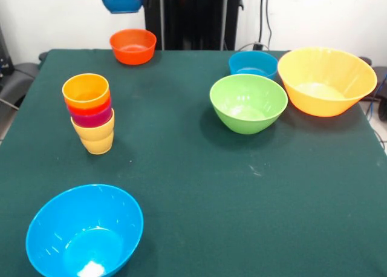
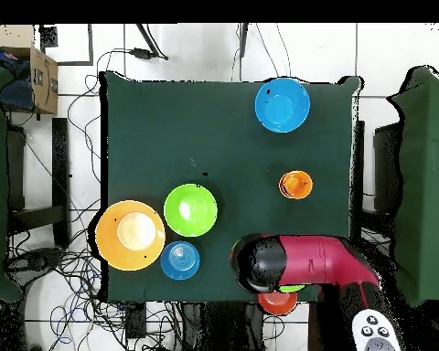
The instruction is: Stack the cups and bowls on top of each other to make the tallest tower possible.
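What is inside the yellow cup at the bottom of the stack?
The yellow cup holds three nested cups: purple, then red-orange, with the orange-yellow cup on top, looking empty. Only their upper rims show; their lower parts are hidden.

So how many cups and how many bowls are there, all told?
Cups: 4, nested in one stack.
Bowls: at least 7 (orange-red, teal, green, orange-yellow, light blue, dark blue and a second green up off the table).
Total: at least 11.

Nested cups point(image 1: 91, 112) upright, bowls point(image 1: 248, 103) scattered apart
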You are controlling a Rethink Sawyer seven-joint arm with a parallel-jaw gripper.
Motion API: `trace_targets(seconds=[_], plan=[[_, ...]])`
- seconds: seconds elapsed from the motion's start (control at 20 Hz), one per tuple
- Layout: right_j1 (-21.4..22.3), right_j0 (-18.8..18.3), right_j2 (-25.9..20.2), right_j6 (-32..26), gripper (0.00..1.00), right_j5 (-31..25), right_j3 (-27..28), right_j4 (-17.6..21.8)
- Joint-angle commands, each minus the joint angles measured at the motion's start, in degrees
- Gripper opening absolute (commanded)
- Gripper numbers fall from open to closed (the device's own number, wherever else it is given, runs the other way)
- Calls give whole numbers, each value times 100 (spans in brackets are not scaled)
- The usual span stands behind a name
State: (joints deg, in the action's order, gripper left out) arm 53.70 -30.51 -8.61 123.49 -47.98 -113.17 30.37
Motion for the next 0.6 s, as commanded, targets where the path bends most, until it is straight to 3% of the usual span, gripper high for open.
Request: trace_targets(seconds=[0.05,0.4,0.6], plan=[[-640,72,-356,-772,0,-647,791,344],[-898,15,-471,-928,0,-519,1113,318],[-919,43,-519,-1041,0,-851,1431,212]])
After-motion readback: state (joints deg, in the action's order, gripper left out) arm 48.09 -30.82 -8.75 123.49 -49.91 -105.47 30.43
